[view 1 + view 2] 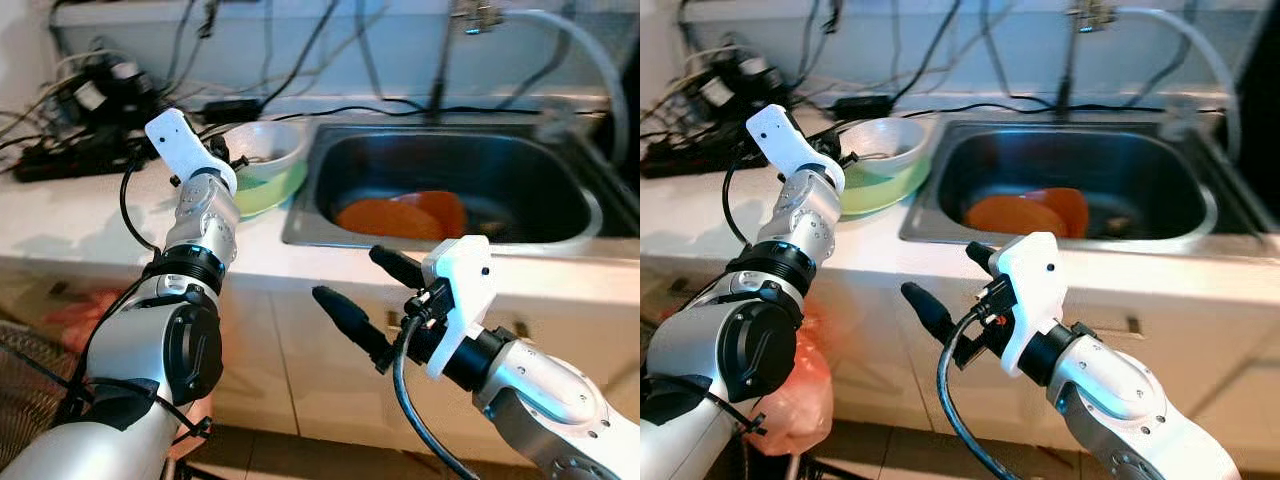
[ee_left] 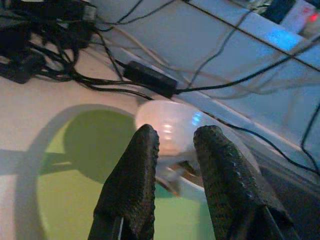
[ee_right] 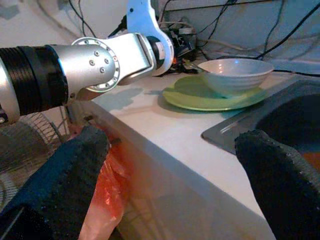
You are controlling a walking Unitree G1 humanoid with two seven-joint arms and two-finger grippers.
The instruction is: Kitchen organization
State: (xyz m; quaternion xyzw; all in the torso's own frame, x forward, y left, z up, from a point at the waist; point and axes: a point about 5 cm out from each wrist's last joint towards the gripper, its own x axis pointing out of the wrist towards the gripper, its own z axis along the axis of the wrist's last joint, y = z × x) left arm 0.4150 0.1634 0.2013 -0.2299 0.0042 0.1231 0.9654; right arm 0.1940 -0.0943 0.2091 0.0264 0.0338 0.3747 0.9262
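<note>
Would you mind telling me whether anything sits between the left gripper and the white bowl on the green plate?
Nothing visible does. The left gripper hovers just in front of the white bowl, which rests on the green plate on the counter beside the sink. Cables lie behind the bowl, not in the path.

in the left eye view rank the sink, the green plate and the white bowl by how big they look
1. sink, clearly largest.
2. green plate and white bowl: the left arm hides part of both, so I can't rank them.
</note>
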